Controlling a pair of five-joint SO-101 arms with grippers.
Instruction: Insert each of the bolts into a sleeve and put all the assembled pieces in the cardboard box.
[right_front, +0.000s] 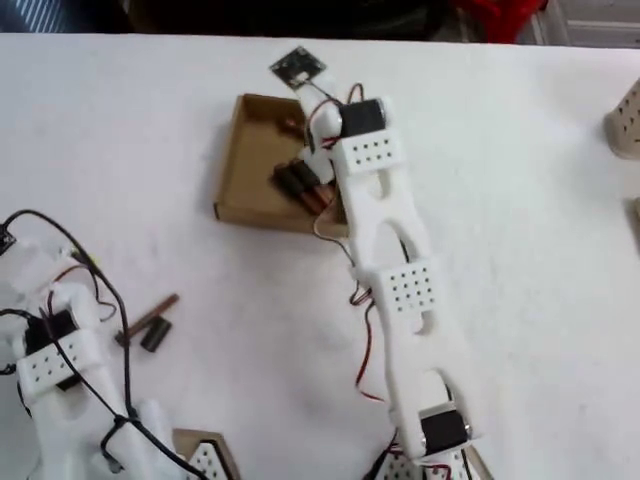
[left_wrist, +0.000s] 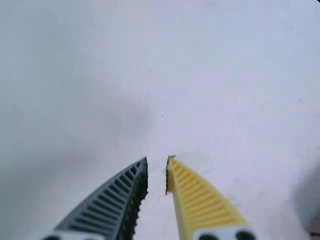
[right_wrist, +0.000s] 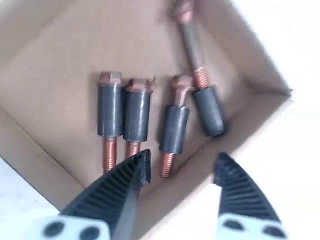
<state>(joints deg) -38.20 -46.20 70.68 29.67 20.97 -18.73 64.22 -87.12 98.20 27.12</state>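
Note:
The cardboard box (right_front: 245, 150) sits at the table's far middle, and my right arm (right_front: 385, 230) stretches to it from the near edge. Inside the box (right_wrist: 55, 55) lie several assembled pieces side by side, copper bolts in black sleeves (right_wrist: 111, 111). One of them (right_wrist: 207, 107) has its long bolt sticking far out of the sleeve. My right gripper (right_wrist: 182, 167) hangs open just above them, holding nothing. A loose copper bolt (right_front: 150, 314) and a black sleeve (right_front: 156, 336) lie on the table beside my left arm (right_front: 55, 350). My left gripper (left_wrist: 157, 162) is shut over bare table.
A small dark square board (right_front: 297, 68) shows just beyond the box. Perforated white objects (right_front: 625, 120) stand at the right edge. Arm bases and cables (right_front: 120, 330) take up the near edge. White table lies open between box and loose bolt.

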